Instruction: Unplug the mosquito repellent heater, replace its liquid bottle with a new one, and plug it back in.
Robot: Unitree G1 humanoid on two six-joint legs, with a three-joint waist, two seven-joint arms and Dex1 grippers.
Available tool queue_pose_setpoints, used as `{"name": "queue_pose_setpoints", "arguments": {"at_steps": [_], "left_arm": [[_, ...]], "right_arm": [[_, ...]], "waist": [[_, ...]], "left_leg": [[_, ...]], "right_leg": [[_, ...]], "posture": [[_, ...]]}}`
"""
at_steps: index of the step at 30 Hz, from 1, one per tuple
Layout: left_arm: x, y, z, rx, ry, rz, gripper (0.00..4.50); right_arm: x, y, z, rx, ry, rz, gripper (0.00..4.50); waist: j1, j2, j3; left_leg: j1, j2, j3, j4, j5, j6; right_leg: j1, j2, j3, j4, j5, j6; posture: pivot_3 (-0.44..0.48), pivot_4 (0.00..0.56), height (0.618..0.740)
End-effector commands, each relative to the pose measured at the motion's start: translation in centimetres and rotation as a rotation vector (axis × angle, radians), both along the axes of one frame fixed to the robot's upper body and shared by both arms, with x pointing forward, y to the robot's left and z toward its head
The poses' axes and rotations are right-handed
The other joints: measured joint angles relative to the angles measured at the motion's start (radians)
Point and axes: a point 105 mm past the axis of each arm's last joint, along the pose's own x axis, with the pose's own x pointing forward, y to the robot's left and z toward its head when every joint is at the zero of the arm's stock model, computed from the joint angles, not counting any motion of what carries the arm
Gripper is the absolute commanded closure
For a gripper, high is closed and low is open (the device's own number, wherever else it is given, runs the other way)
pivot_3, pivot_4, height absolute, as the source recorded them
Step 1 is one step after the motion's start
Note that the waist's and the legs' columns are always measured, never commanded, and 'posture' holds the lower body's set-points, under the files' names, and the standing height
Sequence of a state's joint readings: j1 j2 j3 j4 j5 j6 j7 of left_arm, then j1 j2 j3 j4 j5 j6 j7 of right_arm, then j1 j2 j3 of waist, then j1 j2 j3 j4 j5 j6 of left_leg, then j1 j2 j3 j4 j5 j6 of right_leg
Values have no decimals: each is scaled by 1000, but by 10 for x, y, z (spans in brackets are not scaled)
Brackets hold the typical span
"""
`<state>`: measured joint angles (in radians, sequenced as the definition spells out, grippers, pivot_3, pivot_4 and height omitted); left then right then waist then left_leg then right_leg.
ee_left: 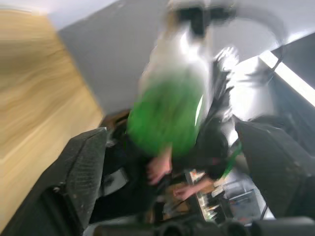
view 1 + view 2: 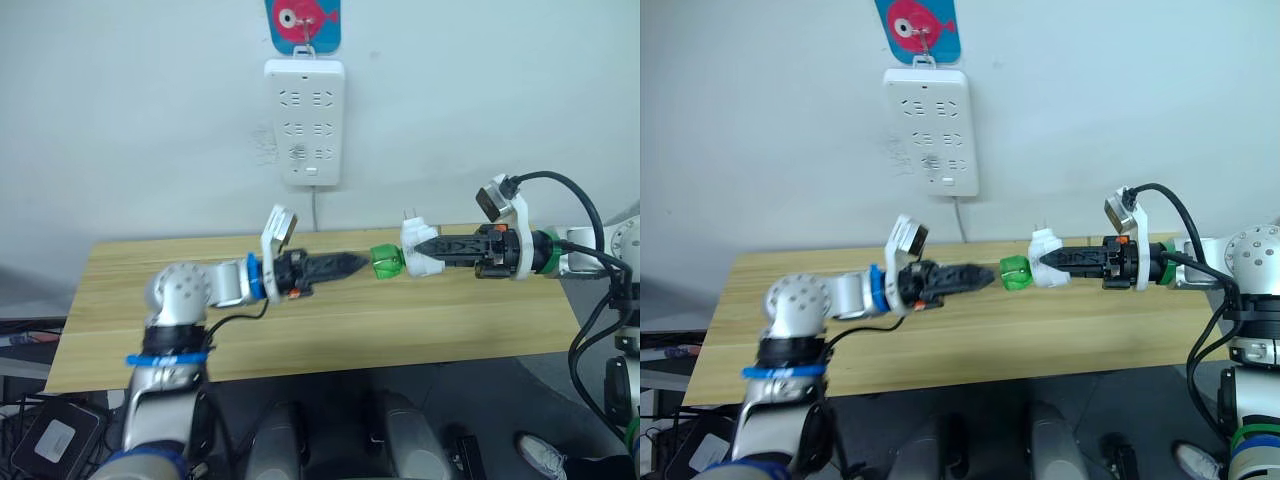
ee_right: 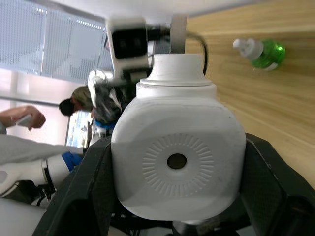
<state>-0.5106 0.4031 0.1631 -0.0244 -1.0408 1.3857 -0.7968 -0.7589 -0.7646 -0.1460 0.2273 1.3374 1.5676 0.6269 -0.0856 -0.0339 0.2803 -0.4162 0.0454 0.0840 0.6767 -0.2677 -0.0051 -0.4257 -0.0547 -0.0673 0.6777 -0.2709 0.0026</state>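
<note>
Left eye view: we see the right claw [image 2: 432, 247] clamped on the mosquito repellent heater [image 2: 415, 250], holding it in the air above the tabletop [image 2: 330, 335], unplugged, with its two metal prongs pointing up. A green liquid bottle [image 2: 386, 262] sits in the end of the heater that faces the left claw [image 2: 360, 263]. The left claw points straight at this bottle, its tip just beside the green body; from here we cannot tell whether they touch.

In the left wrist view its two black fingers [image 1: 78, 172] stand wide apart, with the blurred green bottle between them and gaps on both sides, so nothing is gripped.

In the right wrist view we see the heater's round vent hole facing the camera, the black fingers [image 3: 275, 182] pressed against both sides of the white body. A second green bottle [image 3: 261, 53] with a white cap lies on the wooden tabletop.

A white power strip [image 2: 304, 122] hangs on the wall above the tabletop, under a blue card with a pink fish [image 2: 302, 22].
</note>
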Motion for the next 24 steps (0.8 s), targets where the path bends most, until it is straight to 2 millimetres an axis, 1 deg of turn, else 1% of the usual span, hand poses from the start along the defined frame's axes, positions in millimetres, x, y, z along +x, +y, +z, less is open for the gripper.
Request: {"name": "queue_pose_setpoints", "arguments": {"at_steps": [1, 2, 3, 4, 5, 6, 8, 10, 11, 13, 17, 20, 24], "left_arm": [[-16, 5, 6, 116, -364, 0, 15], [-17, 5, 6, 164, -505, 3, 15], [-12, 5, 6, 226, -708, 28, 15], [-5, 5, 7, 313, -958, 53, 15], [-4, 3, 6, 371, -1179, 32, 15], [-6, 1, 3, 405, -1345, -4, 15], [0, -2, 3, 457, -1634, 31, 15], [0, -6, 5, 454, -1850, 43, 15], [-1, -8, 7, 439, -1925, 47, 15], [-1, -12, 11, 412, -2048, 67, 15], [3, -19, 19, 370, -2181, 138, 15], [6, -28, 19, 355, -2227, 142, 15], [12, -33, 20, 354, -2254, 166, 15]], "right_arm": [[0, -9, 8, 39, -15, -33, 1527], [0, -12, 6, 41, -9, -44, 1527], [1, -13, 5, 43, -4, -51, 1527], [1, -14, 4, 44, 1, -57, 1527], [2, -15, 3, 42, 1, -62, 1527], [2, -15, 2, 40, 1, -66, 1527], [3, -15, 1, 47, 5, -70, 1527], [3, -13, 0, 52, 7, -64, 1527], [2, -11, 1, 57, 8, -58, 1527], [2, -7, 2, 73, 9, -45, 1527], [3, 1, 4, 103, 5, -24, 1527], [0, 6, 5, 111, 1, -5, 1527], [-1, 10, 5, 116, 1, 7, 1527]], "waist": [[3, 0, 0], [3, 0, 0], [6, 0, 0], [13, 0, 0], [21, 0, 0], [27, 0, 0], [29, 1, -1], [29, 1, -1], [29, 1, -1], [29, 1, -1], [28, 1, -1], [26, 1, -1], [25, 1, -1]], "left_leg": [[0, 0, 0, 0, 0, 0], [0, 0, 0, 0, 0, 0], [0, -1, 1, 1, 0, -1], [0, -1, 1, 1, 0, -1], [0, -2, 1, 2, 0, -1], [0, -2, 1, 3, 0, -1], [0, -1, 2, 2, 0, 0], [0, -1, 2, 2, -1, 3], [-1, -1, 2, 2, -2, 5], [-1, -1, 2, 2, -3, 6], [-2, 0, 2, 2, -3, 6], [-2, 0, 2, 3, -3, 7], [-2, 0, 3, 3, -3, 7]], "right_leg": [[0, 0, 0, 0, 0, 0], [0, 0, 0, 0, 0, 0], [0, 0, 0, 0, 0, 0], [1, -1, 0, 0, 0, -1], [1, -1, 0, 0, 1, -2], [2, -1, 0, -1, 2, -3], [2, -1, 1, -4, 5, -3], [2, -1, 1, -5, 6, -2], [2, -1, 1, -5, 7, -2], [1, -1, 0, -5, 7, -2], [1, -1, -1, -5, 7, -2], [1, -1, -1, -5, 7, -2], [1, -2, -1, -4, 7, -1]], "posture": [[-202, 254, 740], [-202, 254, 740], [-203, 256, 740], [-203, 256, 740], [-203, 256, 740], [-203, 256, 740], [-189, 240, 740], [-189, 240, 740], [-180, 230, 740], [-180, 230, 740], [-191, 228, 740], [-191, 232, 740], [-200, 234, 740]]}}
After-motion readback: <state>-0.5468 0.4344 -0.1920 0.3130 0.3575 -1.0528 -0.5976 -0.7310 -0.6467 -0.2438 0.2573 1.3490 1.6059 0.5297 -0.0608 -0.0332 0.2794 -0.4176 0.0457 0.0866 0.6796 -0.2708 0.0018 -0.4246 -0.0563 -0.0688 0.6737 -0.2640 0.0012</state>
